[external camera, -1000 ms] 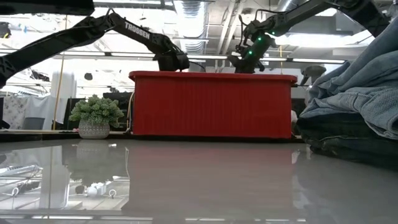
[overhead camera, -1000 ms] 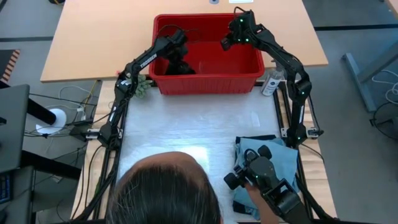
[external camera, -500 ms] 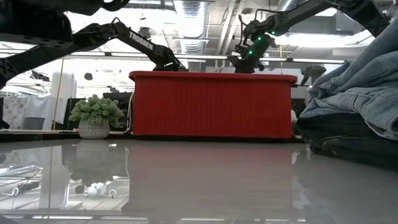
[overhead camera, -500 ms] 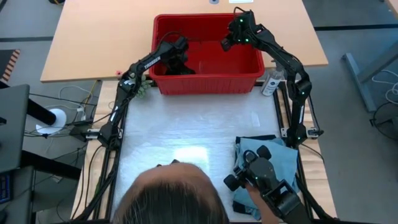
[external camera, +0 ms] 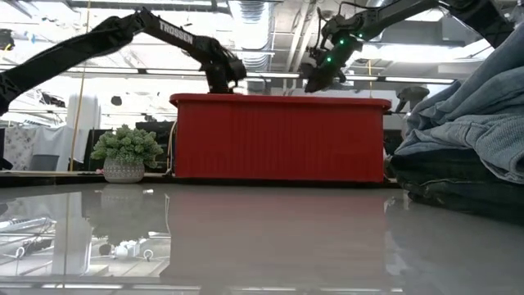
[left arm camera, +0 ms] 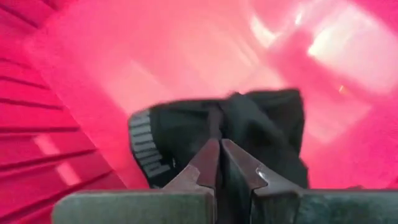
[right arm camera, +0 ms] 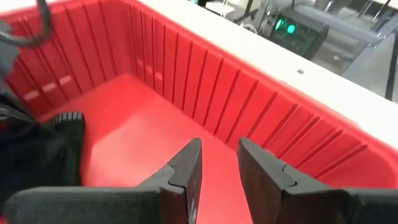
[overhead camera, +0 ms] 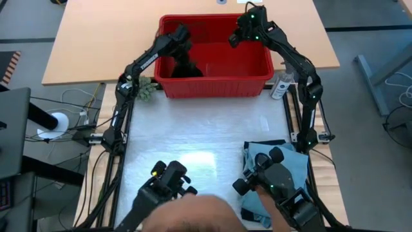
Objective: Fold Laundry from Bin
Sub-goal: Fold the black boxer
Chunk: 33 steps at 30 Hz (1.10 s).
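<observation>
Laundry in bin: small black item [left arm camera: 249, 140], soft and crumpled, ribbed cuff-like band with pale lettering at one end; lies on the floor of the bin's left half, seen as a dark lump in the high view [overhead camera: 187, 67].
Bin: bright red plastic tub [overhead camera: 219, 85] with rolled rim and ribbed walls, at the far edge of the white work surface [overhead camera: 193, 132]; otherwise bare red floor inside [right arm camera: 143, 143].
Laundry on table: folded stack at the near right, light blue denim-like piece [overhead camera: 302, 169] on top, dark navy piece [external camera: 458, 184] beneath.
Left gripper: inside the bin's left half [left arm camera: 219, 163], fingers pressed together, pinching a fold of the black item.
Right gripper: above the bin's far right corner [right arm camera: 216, 163], fingers a little apart, nothing between them.
Other: potted green plant [external camera: 124, 154] beside the bin's left end; small white bottle [overhead camera: 280, 87] at its right end.
Person: head [overhead camera: 206, 216] at the near edge, working two handheld control arms [overhead camera: 168, 180] over the table's front.
Hidden / unclear: low view shows only the bin's outer wall [external camera: 278, 138], contents out of sight; lettering on the band blurred, unreadable; garment type of the black item unclear; control arm covers part of the stack; stack cut off at the frame edge in the low view.
</observation>
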Each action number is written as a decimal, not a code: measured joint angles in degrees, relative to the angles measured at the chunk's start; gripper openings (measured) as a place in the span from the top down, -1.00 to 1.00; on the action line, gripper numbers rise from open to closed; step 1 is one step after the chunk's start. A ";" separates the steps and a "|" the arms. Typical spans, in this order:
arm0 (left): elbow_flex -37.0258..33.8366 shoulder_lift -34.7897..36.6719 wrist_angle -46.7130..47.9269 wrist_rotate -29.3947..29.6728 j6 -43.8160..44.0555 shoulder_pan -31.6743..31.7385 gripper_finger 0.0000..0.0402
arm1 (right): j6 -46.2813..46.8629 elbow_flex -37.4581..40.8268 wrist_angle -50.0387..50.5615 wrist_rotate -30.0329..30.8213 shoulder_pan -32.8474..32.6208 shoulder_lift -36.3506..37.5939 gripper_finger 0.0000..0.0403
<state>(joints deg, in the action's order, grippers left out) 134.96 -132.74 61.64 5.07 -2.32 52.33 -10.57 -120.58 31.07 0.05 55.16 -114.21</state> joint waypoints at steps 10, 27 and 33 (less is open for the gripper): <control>0.04 10.11 -4.90 -4.64 3.18 0.64 1.00 | -0.02 -3.95 0.09 -0.01 0.13 0.04 0.37; 0.19 27.33 -12.24 -4.70 -6.56 -1.74 0.97 | -1.33 -3.93 2.42 -1.55 -0.39 -0.12 0.37; -0.01 19.11 -12.37 -9.14 -14.47 -1.61 0.61 | 0.01 -3.87 7.01 -2.74 0.00 -0.39 0.27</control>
<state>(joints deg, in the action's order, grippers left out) 134.95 -113.63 49.26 -4.07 -16.79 50.72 -10.56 -124.44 38.08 -2.68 55.16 -114.61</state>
